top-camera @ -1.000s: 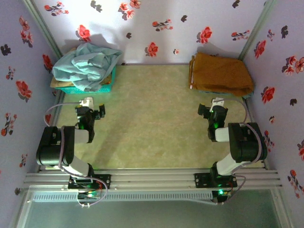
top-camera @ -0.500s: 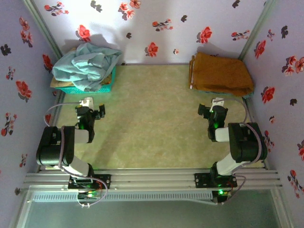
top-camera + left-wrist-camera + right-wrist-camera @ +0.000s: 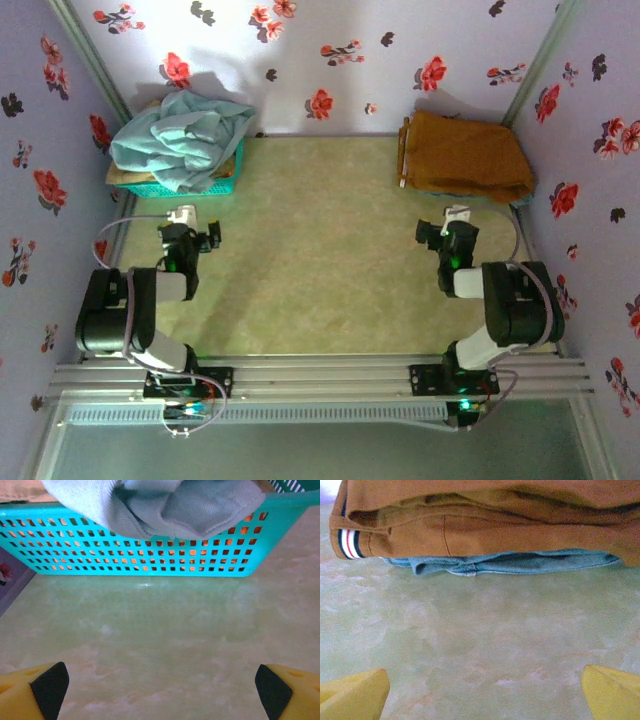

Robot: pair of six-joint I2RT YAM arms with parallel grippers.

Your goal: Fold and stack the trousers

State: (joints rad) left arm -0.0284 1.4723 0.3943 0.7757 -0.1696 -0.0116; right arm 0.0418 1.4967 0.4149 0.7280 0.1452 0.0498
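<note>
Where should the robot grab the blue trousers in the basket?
Grab the thick fold of the trousers drooping over the near wall of the basket. It hangs free, facing the open left claw, so probably come straight in from the front, a little higher.

Bright, lilac-tinted overhead — wrist views soft.

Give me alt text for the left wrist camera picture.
Pale blue trousers spill over the rim of a teal basket standing on a greenish table. The left gripper, jaws wide open and empty, frames the bottom corners.
</note>
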